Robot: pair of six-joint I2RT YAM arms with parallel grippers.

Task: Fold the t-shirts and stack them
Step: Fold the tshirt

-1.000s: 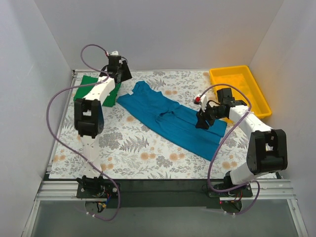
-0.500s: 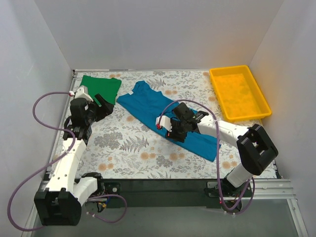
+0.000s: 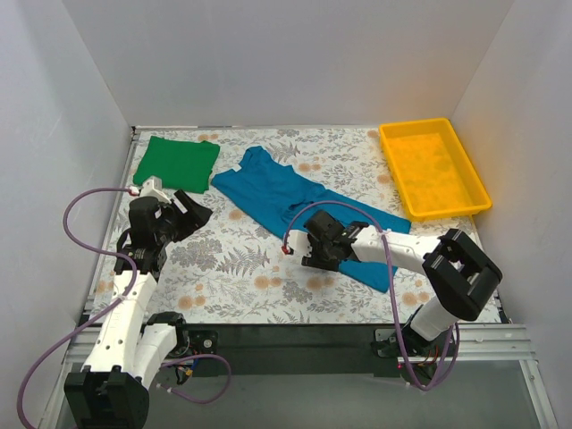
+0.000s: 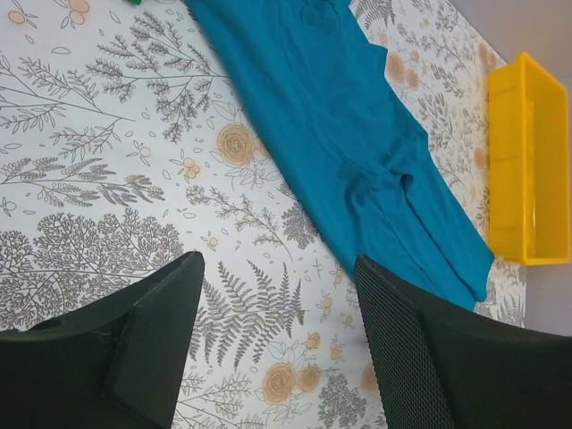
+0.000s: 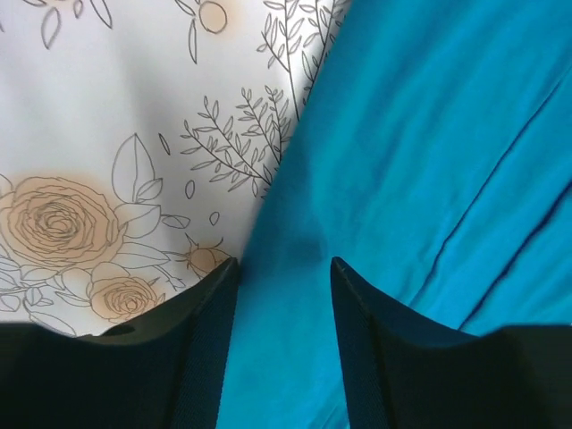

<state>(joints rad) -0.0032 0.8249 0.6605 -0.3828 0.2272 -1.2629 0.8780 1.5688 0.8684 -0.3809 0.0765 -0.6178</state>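
the left gripper [image 4: 277, 264] is held released above the table [image 4: 89, 134]; the right gripper [image 5: 284, 263] is spread, nothing grasped, over the teal-blue shirt [image 5: 429, 134] edge.

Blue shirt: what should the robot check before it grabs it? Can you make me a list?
1. Right jaws apart, straddling the blue shirt's edge: ok.
2. Right jaws low enough to catch cloth: cannot tell.
3. Left jaws apart, empty, over bare table: ok.
4. Blue shirt smooth: not ok, puckered mid-shirt.
5. Green shirt folded, out of the way: ok.
6. Yellow tray apart from both arms: ok.
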